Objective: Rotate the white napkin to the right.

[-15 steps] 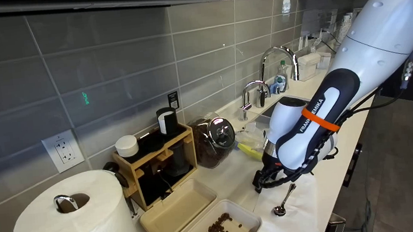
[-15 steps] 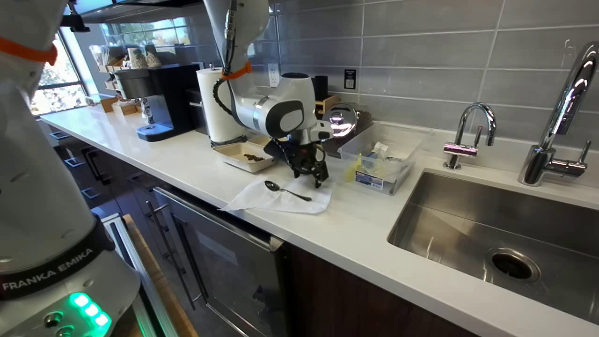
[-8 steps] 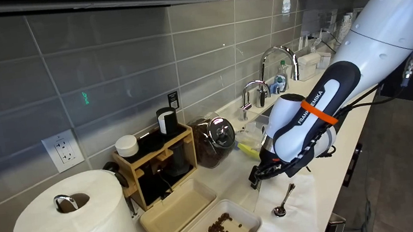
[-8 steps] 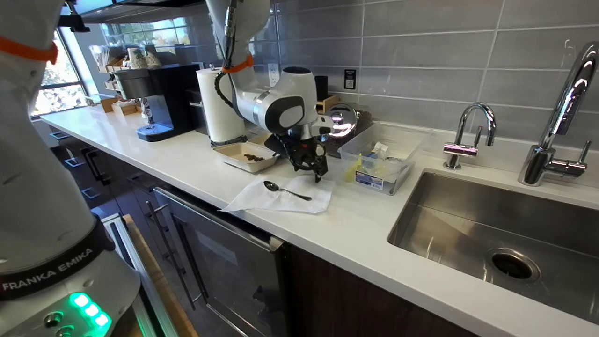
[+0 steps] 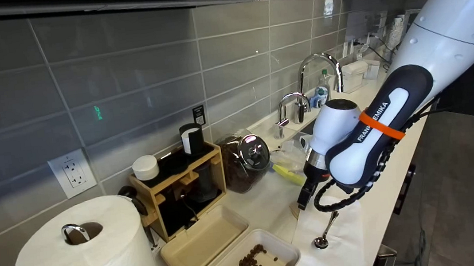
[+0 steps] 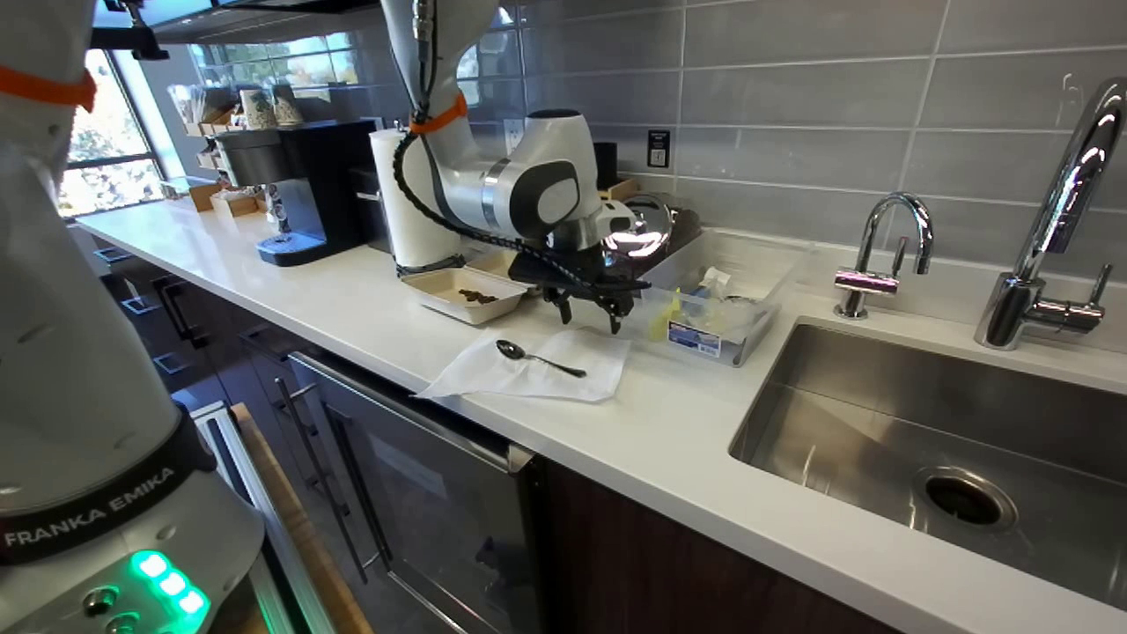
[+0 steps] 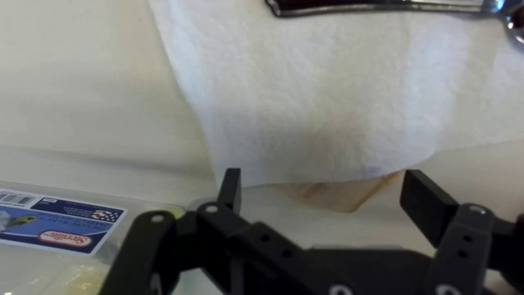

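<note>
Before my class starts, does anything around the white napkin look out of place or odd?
Yes: in the wrist view, an unidentifiable tan piece pokes out at the edge of the white napkin, apparently partly under it. In an exterior view, the napkin also lies askew to the counter, one corner reaching its front edge.

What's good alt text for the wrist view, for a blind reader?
An open, empty pincer at the edge of a white napkin. A metal spoon, partly cropped, lies on the napkin; a labelled clear bin sits at lower left.

There are two faucets (image 6: 1070,187), one sink (image 6: 880,427), one spoon (image 7: 385,5), one white napkin (image 7: 307,94) and one claw (image 7: 327,190).
</note>
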